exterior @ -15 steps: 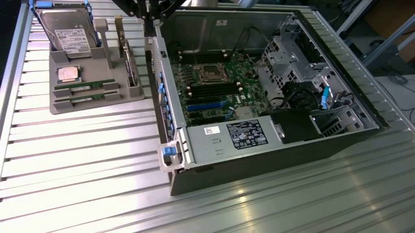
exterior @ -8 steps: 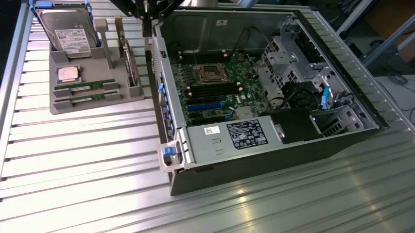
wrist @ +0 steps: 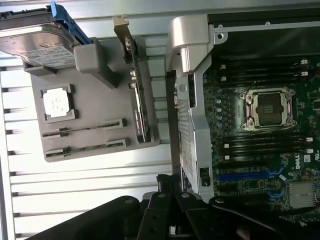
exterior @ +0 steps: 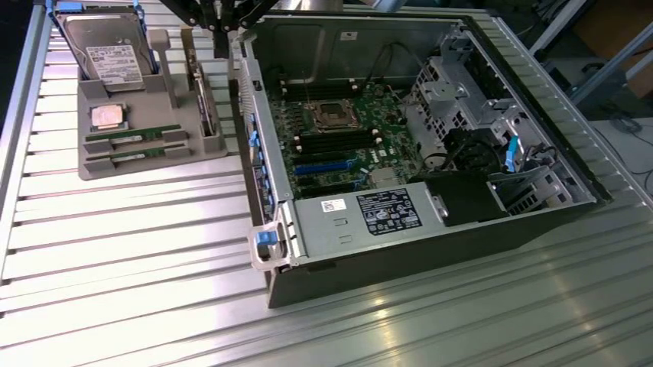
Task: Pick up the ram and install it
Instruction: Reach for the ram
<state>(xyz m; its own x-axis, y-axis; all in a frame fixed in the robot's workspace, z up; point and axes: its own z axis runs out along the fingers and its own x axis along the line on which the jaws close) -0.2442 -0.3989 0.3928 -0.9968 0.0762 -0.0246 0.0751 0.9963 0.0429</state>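
Note:
Two ram sticks, thin green boards, lie side by side in slots at the near end of a grey holder tray (exterior: 102, 170): one ram stick (exterior: 138, 138) (wrist: 87, 127) and its twin (exterior: 138, 157) (wrist: 87, 149). My gripper (exterior: 219, 30) (wrist: 166, 181) hangs high over the gap between the tray and the open computer case (exterior: 408, 252), fingers shut with nothing between them. It is well above and behind the ram sticks. The motherboard's dark memory slots (exterior: 332, 141) (wrist: 265, 145) lie beside the CPU socket (exterior: 332, 115).
The tray also holds a hard drive (exterior: 107, 46) in a blue frame, a square silver CPU chip (exterior: 109, 115) and an upright expansion card (exterior: 207, 99). The case wall (exterior: 250, 130) stands right beside the tray. A power supply (exterior: 372, 214) fills the case's near end.

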